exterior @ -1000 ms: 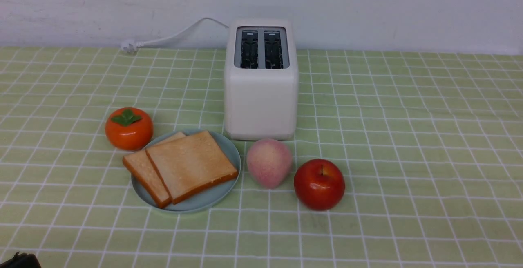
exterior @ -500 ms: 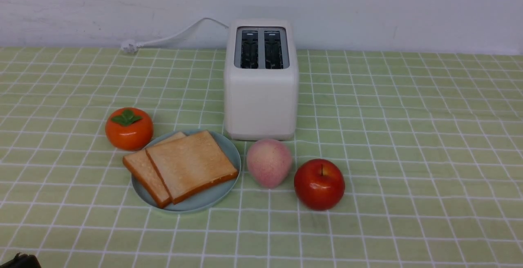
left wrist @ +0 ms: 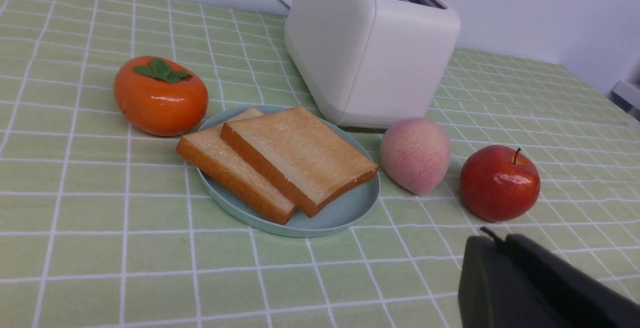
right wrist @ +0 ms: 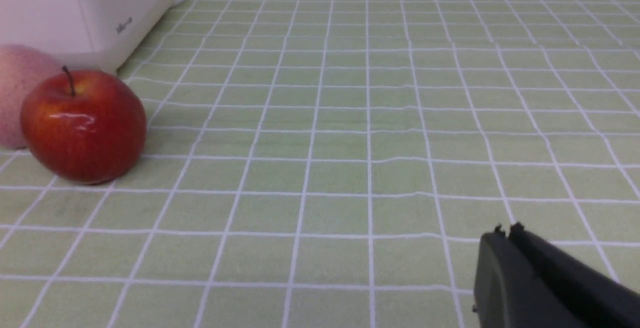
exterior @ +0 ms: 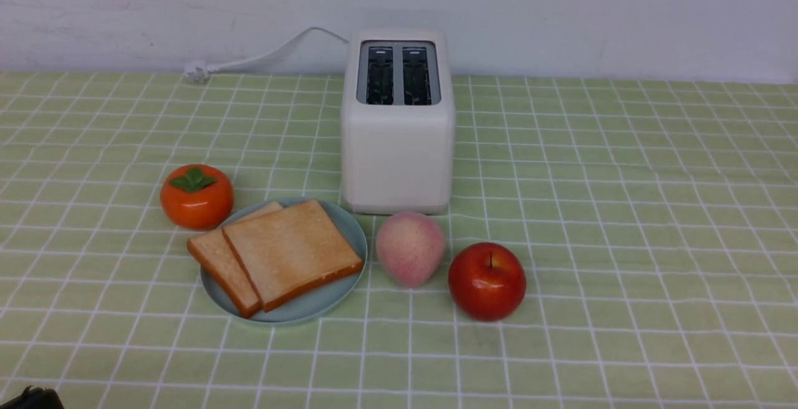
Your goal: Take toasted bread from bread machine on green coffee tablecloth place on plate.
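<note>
Two slices of toasted bread (exterior: 283, 256) (left wrist: 295, 155) lie overlapping on the light-blue plate (exterior: 324, 303) (left wrist: 345, 213), in front of and left of the white bread machine (exterior: 397, 147) (left wrist: 370, 53). Its two slots (exterior: 398, 75) are dark, with no toast showing in them. All of it rests on the green coffee tablecloth (exterior: 623, 209). My left gripper (left wrist: 495, 240) is shut and holds nothing; it hovers well above the cloth on the near side of the plate and the apple. My right gripper (right wrist: 506, 233) is shut and holds nothing, above bare cloth right of the apple.
An orange persimmon (exterior: 196, 196) (left wrist: 160, 95) sits left of the plate. A pink peach (exterior: 410, 249) (left wrist: 415, 155) and a red apple (exterior: 487, 281) (right wrist: 84, 125) stand right of it. The toaster's white cord (exterior: 262, 57) runs along the back wall.
</note>
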Motion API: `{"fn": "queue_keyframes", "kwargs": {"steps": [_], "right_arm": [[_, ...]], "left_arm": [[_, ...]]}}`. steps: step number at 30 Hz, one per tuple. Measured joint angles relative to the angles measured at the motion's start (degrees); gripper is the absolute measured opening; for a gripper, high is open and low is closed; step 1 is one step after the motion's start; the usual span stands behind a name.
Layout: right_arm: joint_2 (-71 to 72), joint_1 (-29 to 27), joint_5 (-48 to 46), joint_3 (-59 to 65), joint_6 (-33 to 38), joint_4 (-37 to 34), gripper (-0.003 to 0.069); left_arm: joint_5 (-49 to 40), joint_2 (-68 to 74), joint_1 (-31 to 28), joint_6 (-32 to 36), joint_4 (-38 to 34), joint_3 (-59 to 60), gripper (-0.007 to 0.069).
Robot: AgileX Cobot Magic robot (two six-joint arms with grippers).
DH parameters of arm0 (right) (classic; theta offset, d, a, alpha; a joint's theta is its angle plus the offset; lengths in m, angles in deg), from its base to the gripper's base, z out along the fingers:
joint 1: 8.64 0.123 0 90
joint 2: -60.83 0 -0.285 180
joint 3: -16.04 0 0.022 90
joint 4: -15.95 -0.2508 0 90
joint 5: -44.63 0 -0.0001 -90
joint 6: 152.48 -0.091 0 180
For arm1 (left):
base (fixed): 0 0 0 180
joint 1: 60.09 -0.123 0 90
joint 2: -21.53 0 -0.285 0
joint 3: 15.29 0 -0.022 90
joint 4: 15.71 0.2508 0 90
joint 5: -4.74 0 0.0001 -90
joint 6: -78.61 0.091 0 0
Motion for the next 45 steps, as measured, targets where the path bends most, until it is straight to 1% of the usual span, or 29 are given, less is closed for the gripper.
{"fn": "queue_keyframes", "kwargs": {"steps": [9,16,19,40,42,45], "right_arm": [[0.0,-0.2,-1.8,0.0,0.2,-1.7,-0.001],[0.0,-0.2,-4.9,-0.4,4.3,-3.1,-0.001],[0.0,-0.2,-5.2,-0.4,4.8,-3.7,-0.001],[0.0,-0.2,-5.5,-0.5,4.9,-4.2,0.0007],[0.0,-0.2,-5.5,-0.5,4.9,-4.2,0.001],[0.0,-0.2,-5.5,-0.5,4.9,-4.2,0.0013]], "left_arm": [[-0.1,0.0,0.0,0.0,0.0,0.0,0.0023],[-0.1,0.0,0.0,0.0,0.0,0.0,0.0027],[-0.1,0.0,0.0,0.0,0.0,0.0,0.0029],[-0.1,0.0,0.0,0.0,0.0,0.0,0.005],[-0.1,0.0,0.0,0.0,0.3,0.0,0.005],[1.7,0.0,0.0,-0.5,3.0,1.1,0.0046]]}}
